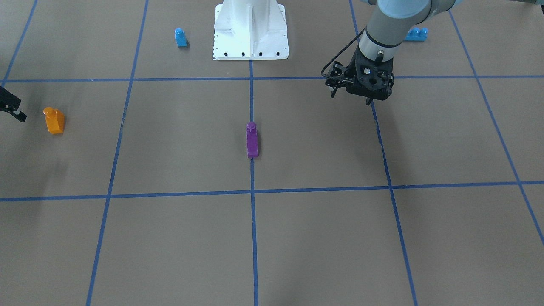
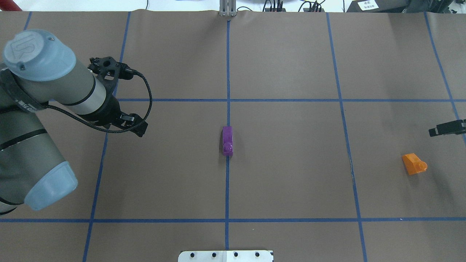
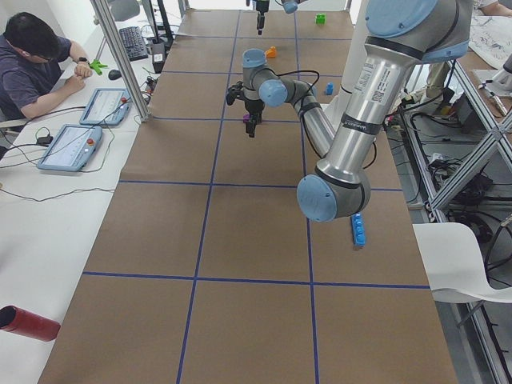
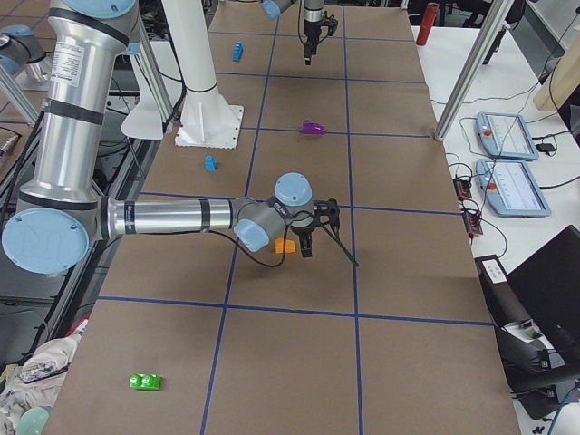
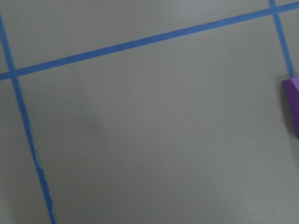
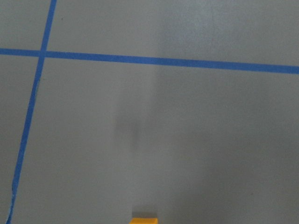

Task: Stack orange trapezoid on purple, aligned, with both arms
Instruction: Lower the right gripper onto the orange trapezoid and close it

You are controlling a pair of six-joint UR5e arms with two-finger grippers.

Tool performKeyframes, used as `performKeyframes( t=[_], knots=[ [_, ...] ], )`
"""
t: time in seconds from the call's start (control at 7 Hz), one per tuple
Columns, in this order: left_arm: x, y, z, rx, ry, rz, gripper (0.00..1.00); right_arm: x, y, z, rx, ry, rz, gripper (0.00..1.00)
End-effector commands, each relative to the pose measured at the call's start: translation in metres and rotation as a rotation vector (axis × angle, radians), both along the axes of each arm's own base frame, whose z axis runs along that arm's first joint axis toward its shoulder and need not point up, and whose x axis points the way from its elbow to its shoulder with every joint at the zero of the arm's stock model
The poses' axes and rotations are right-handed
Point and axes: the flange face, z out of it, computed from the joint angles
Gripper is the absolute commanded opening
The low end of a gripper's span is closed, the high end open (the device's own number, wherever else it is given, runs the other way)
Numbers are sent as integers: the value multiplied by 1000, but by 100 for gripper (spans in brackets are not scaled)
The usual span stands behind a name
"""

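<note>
The orange trapezoid (image 1: 54, 121) lies on the brown table far on my right side; it also shows in the overhead view (image 2: 414, 163) and at the bottom edge of the right wrist view (image 6: 144, 218). The purple brick (image 1: 252, 140) lies on the centre blue line (image 2: 227, 141); its end shows at the right edge of the left wrist view (image 5: 292, 105). My left gripper (image 1: 369, 101) hangs above the table well to the purple brick's side, is open and empty. My right gripper (image 2: 433, 132) hovers just beyond the orange trapezoid, mostly out of frame; it is open and empty.
A small blue single-stud brick (image 1: 180, 37) and a long blue brick (image 1: 416, 34) lie near the white robot base (image 1: 250, 29). A green brick (image 4: 144, 381) lies at the table's far right end. An operator (image 3: 36, 64) sits at the side table.
</note>
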Motion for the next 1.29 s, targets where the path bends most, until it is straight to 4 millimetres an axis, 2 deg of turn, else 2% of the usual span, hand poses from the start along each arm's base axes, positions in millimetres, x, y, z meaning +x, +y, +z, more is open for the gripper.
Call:
performKeyframes(
  t=[0.0,0.14,0.29,0.71,1.0,1.14],
  knots=[
    [-5,1,-1,0,6,-4,100,-44,26,4,-18,68,-24,99],
    [-6,1,-3,-3,9,-9,100,-62,37,14,11,132,-40,97],
    [-5,1,-5,-11,10,-19,100,-73,41,16,30,153,-54,90],
    [-4,2,-6,-10,11,-22,100,-87,44,20,28,151,-99,73],
    [-3,2,-6,-11,9,-21,100,-91,47,20,28,151,-111,53],
    [-2,2,-6,-11,9,-20,100,-93,48,20,27,152,-118,48]
  ],
)
